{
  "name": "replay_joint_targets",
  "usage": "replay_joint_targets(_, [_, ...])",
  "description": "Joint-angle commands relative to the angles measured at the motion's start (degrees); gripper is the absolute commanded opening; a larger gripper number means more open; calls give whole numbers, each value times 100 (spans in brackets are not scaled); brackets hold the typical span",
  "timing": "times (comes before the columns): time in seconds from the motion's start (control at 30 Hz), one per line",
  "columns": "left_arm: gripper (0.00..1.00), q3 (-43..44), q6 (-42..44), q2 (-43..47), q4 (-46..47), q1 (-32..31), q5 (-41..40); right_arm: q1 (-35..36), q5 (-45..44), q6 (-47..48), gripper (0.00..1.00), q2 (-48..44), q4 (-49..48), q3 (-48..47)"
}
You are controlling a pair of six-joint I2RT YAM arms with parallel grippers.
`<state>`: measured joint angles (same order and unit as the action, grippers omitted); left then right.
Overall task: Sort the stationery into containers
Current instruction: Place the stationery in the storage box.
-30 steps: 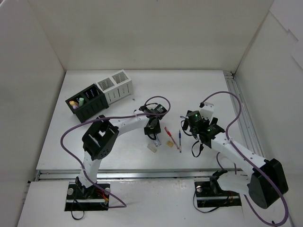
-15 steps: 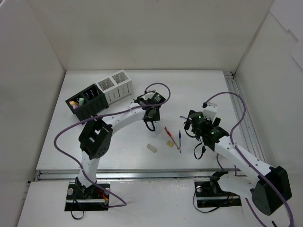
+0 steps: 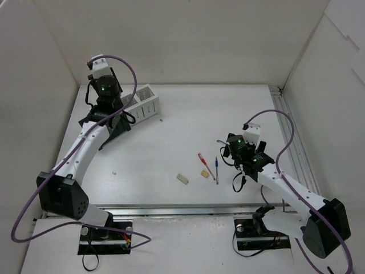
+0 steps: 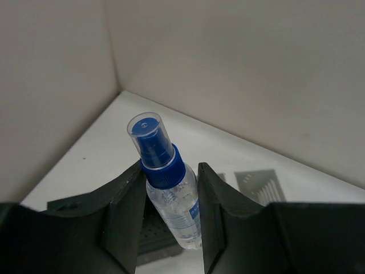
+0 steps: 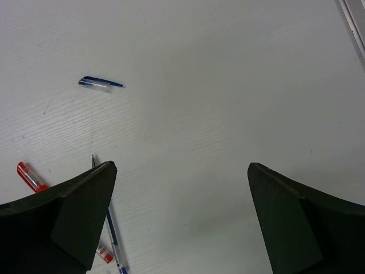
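My left gripper (image 3: 108,81) is at the back left, above the black organiser (image 3: 120,129). It is shut on a small clear spray bottle (image 4: 174,200) with a blue cap, held upright between the fingers (image 4: 128,200). The black organiser's perforated wall (image 4: 153,242) shows below the bottle. The white mesh organiser (image 3: 144,103) stands just right of it. My right gripper (image 3: 231,151) is open and empty over the table (image 5: 181,166). A red pen (image 3: 206,166), a blue pen (image 3: 217,169) and two tan erasers (image 3: 182,178) (image 3: 204,173) lie left of it.
A clear-blue pen cap (image 5: 100,84) lies on the table ahead of my right gripper, with the blue pen (image 5: 112,242) and red pen (image 5: 29,177) at its left finger. A tiny scrap (image 3: 114,171) lies front left. White walls enclose the table; a rail (image 3: 288,137) runs along the right.
My left arm has swung from the middle of the table to the back left corner, over the black organiser, with the bottle in its jaws. The right gripper has hardly moved.
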<state>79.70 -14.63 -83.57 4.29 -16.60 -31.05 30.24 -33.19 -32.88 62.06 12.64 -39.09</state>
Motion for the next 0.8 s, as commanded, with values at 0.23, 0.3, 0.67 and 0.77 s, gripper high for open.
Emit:
replay_joint_targets(0.23, [0,63,479,-1170,1240,860,-331,43,-548,212,98,113,-60,-196])
replay_joint_targets(0.3, [0,-59,409,-1293,1345,939,-402,52,-522,221,98,113,-60,-169])
replay_joint_targets(0.67, [27,-420,-136,-1566,1232,1107,-164,70,-232,248,98,8,-69,-169])
replay_joint_targets(0.77, [36,-517,-127,-1435,1232,1036,-375,87,-162,186,98,-19,-78,-143])
